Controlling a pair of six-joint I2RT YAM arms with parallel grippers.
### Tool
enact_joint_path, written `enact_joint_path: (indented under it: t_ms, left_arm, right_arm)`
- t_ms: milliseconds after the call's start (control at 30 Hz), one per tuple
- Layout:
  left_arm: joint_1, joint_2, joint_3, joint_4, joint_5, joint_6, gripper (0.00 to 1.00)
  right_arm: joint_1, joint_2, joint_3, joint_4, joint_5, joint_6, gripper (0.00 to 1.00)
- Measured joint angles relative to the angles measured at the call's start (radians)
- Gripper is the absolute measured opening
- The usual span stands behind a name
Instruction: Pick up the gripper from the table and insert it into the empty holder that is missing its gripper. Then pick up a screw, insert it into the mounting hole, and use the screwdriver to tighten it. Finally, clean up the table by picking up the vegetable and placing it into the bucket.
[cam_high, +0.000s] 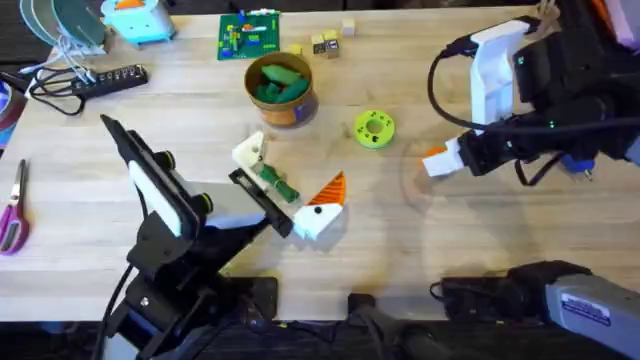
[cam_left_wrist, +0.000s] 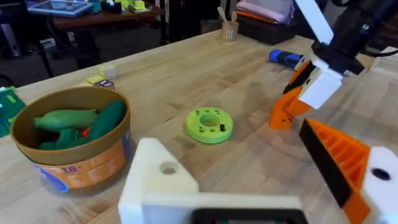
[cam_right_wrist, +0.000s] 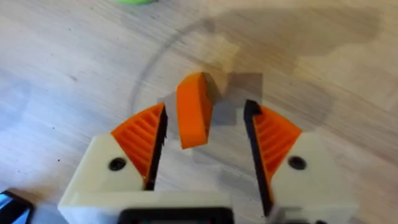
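The first step is underway: the right claw is hanging low over the gripper, its fingers standing apart with the orange piece upright between them, a gap showing on each side, so nothing is being clamped yet. The gripper appears to be resting on the table, well right of the middle. The left claw is waiting near the centre with its fingers spread wide. One finger is wearing an orange pad; the other is the bare white holder, its mounting hole facing up. The vegetable is lying between those fingers.

The next move is probably calling for the right fingers to be closing squarely on the piece, lifting it and carrying it across to the holder with the ribbed face turned inward.

The table is showing pale wood grain. The bucket is sitting behind the left claw with plump green toys inside, the lime disc just beside it, and the screwdriver lying beyond the right claw. Scissors, a power strip and a green toy-brick baseplate are lining the far and left edges
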Motion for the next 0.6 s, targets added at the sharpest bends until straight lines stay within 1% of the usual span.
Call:
enact_joint_path:
  t_ms: [67,133,200,267,300,333,367,400,500,600]
  left_arm:
    - [0.0,0.0,0.0,0.0,0.0,0.0,0.993]
    - [0.0,0.0,0.0,0.0,0.0,0.0,0.992]
    - [0.0,0.0,0.0,0.0,0.0,0.0,0.993]
    - [0.0,0.0,0.0,0.0,0.0,0.0,0.993]
    - [0.0,0.0,0.0,0.0,0.0,0.0,0.991]
    - [0.0,0.0,0.0,0.0,0.0,0.0,0.992]
    - [0.0,0.0,0.0,0.0,0.0,0.0,0.993]
    - [0.0,0.0,0.0,0.0,0.0,0.0,0.993]
    - [0.0,0.0,0.0,0.0,0.0,0.0,0.993]
    - [0.0,0.0,0.0,0.0,0.0,0.0,0.993]
  right_arm:
    - [0.0,-0.001,0.0,0.007,-0.001,-0.001,0.706]
    - [0.0,0.0,0.0,0.007,-0.001,-0.003,0.61]
    - [0.0,0.0,0.0,0.007,0.0,-0.003,0.465]
    - [0.0,0.0,0.0,0.007,-0.001,-0.005,0.294]
    - [0.0,0.0,0.0,0.007,0.0,-0.004,0.173]
    - [0.0,0.0,0.0,0.008,-0.001,-0.001,0.087]
    - [0.0,0.0,0.0,0.008,-0.001,0.005,0.028]
    - [0.0,0.0,0.0,0.006,0.0,0.007,0.014]
    - [0.0,-0.005,0.009,-0.011,-0.012,0.053,0.013]
    - [0.0,-0.038,0.014,0.034,-0.095,0.154,0.011]
